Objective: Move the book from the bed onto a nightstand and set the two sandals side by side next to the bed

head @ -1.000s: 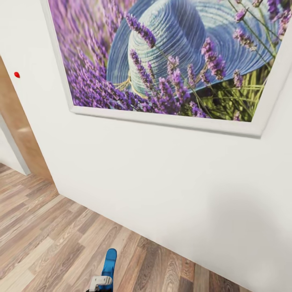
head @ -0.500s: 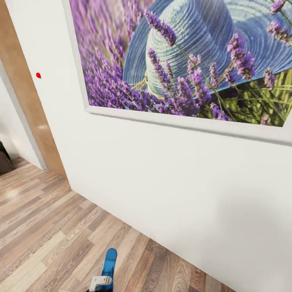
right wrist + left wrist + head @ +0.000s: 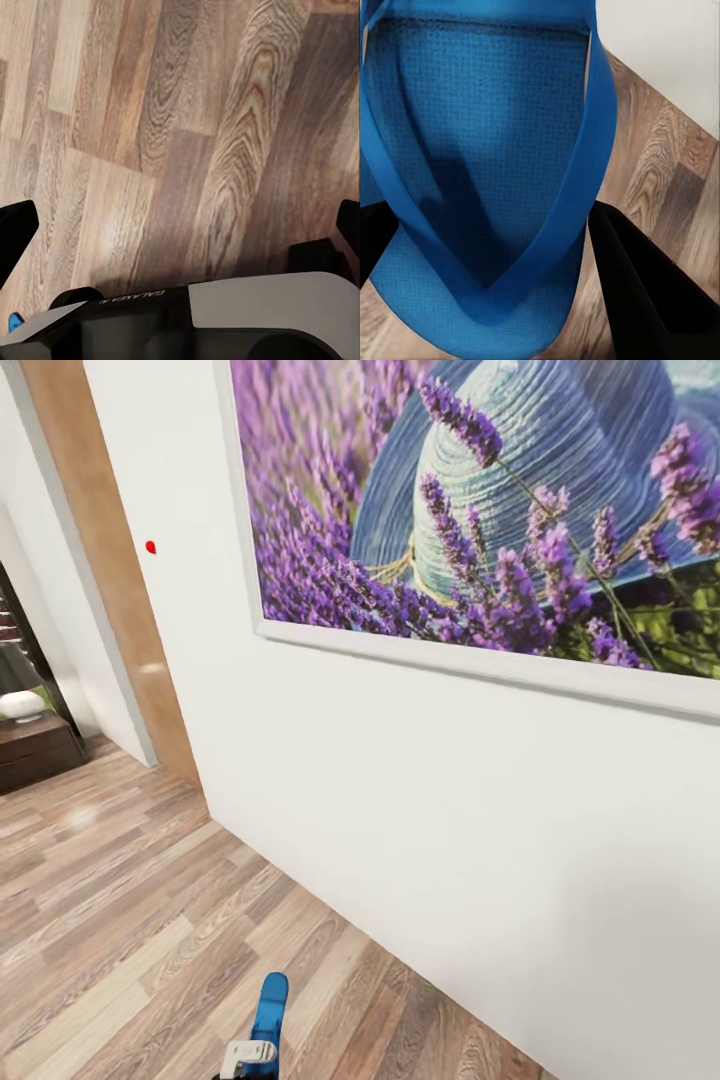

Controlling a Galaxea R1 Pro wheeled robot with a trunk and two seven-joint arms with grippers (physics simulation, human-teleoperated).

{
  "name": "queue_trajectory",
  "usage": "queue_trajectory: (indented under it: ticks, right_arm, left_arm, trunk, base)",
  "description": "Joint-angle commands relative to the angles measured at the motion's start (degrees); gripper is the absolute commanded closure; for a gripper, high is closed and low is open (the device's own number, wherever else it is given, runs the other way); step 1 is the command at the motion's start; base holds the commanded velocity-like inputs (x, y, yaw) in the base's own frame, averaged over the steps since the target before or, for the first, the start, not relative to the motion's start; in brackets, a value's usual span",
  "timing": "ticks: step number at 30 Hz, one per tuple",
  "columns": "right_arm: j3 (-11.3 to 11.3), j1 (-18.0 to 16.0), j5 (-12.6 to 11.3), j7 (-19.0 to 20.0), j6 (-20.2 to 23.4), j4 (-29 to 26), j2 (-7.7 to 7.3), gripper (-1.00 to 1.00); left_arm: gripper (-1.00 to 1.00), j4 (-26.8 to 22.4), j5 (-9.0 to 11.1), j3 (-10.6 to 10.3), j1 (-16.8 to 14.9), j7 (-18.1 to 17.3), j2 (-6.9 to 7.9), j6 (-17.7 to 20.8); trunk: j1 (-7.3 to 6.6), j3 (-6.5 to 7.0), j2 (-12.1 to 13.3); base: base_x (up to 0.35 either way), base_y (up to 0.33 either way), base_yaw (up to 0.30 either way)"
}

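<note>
The left gripper (image 3: 495,247) is clamping a blue sandal (image 3: 480,150) between its black fingers (image 3: 645,292), and in the head view the sandal (image 3: 269,1010) is sticking up over the wood floor (image 3: 120,920) just beside a white wall (image 3: 420,790) that is carrying a framed picture (image 3: 500,530) of lavender and a blue straw hat. The right gripper (image 3: 180,225) is hanging wide apart over bare floor planks (image 3: 180,112), with nothing between its fingers (image 3: 15,232). On the black part of the robot body (image 3: 225,315) under it a small line of light lettering is showing upside down, reading "GALAXEA" and then something too small to read, and past a wooden door frame (image 3: 110,560) at the far left a dark-brown cabinet (image 3: 35,750) is standing with a white object on top.
</note>
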Motion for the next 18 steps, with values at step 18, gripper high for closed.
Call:
queue_trajectory:
  ticks: [18]
  right_arm:
    - [-0.2,0.0,-0.5,0.3,0.5,0.0,0.01,-1.00]
  left_arm:
    - [1.00,0.1,0.2,0.3,0.0,-0.4,0.00,0.0]
  trunk:
    - [0.02,-0.06,0.0]
  base:
    - [0.196,0.000,0.131]
